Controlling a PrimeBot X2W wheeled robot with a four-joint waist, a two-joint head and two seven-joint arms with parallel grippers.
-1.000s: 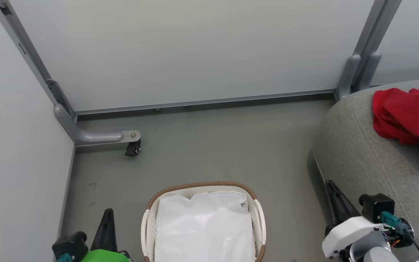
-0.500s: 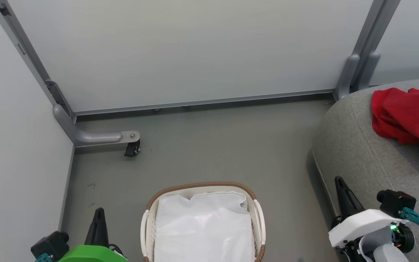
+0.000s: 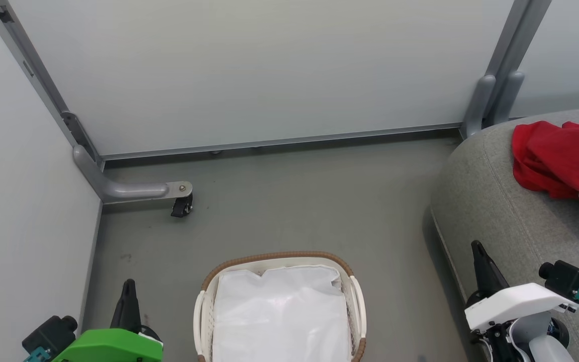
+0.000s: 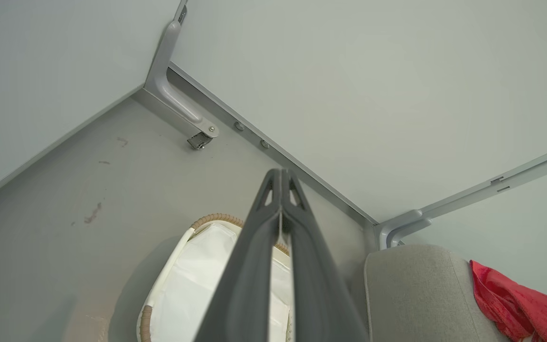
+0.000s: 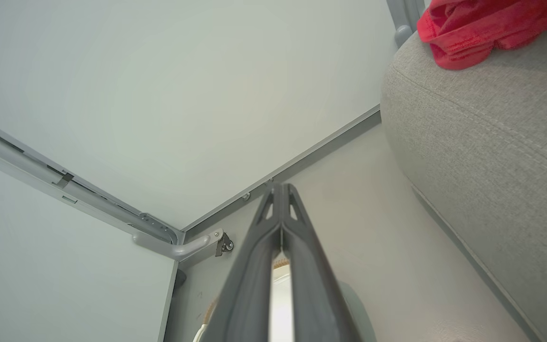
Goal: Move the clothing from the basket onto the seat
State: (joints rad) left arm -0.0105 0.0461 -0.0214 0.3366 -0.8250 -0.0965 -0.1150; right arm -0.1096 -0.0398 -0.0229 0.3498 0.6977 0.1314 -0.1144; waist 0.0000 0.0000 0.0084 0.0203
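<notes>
The red clothing (image 3: 563, 158) with white stripe trim lies bunched on the grey seat (image 3: 510, 211) at the right edge; it also appears as clothing (image 4: 515, 304) and clothing (image 5: 473, 26) in the wrist views. The basket (image 3: 279, 259) stands on the floor at the bottom centre, with only its white liner (image 3: 279, 311) visible inside. My left gripper (image 3: 128, 289) is shut and empty, low at the left of the basket. My right gripper (image 3: 478, 249) is shut and empty, beside the seat's front edge. Both wrist views show fingertips pressed together: left gripper (image 4: 280, 173), right gripper (image 5: 280, 187).
Pale partition walls (image 3: 269, 75) close the floor at the back and left. A grey partition foot with a caster (image 3: 181, 206) juts onto the floor at the left. Another grey post (image 3: 490, 100) stands behind the seat's corner. Open grey floor (image 3: 309, 201) lies between basket and wall.
Both arms have drawn outward and slightly up in the head view: the left gripper shifted left, the right gripper shifted right toward the seat. Clothing and basket have stayed put.
</notes>
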